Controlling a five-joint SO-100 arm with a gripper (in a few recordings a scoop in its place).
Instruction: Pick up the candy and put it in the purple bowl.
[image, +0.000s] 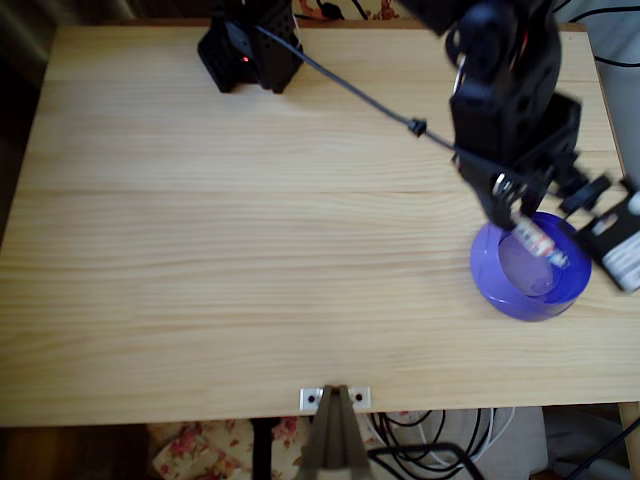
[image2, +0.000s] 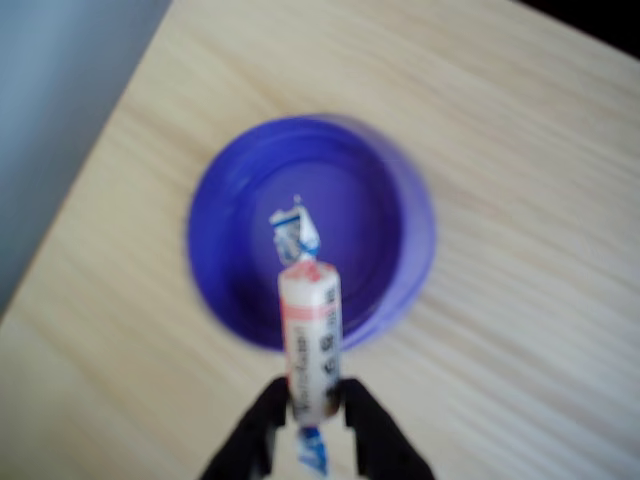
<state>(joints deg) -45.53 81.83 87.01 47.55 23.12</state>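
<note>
Your gripper (image2: 312, 425) was clamped on the candy's (image2: 308, 335) lower end, leaving the rest sticking out toward 12 o'clock in the wrist view, its free twist hanging over the bowl (image2: 390, 205). That put it above the base, so I judge letting go would drop it inside; overhead, the bowl (image: 495, 285) sat near the table's (image: 250, 250) 4 o'clock corner

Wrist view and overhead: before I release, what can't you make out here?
- Height of the candy above the bowl: the wrist view is motion-blurred and looks straight down, and in the overhead view the arm hides the grasp.
- Wrapper print: too blurred to read in the wrist view, too small overhead.
- Pincer finger bases: cut off by the bottom edge in the wrist view.
- White-and-black object beside the bowl: cut off by the overhead view's right edge.
</note>
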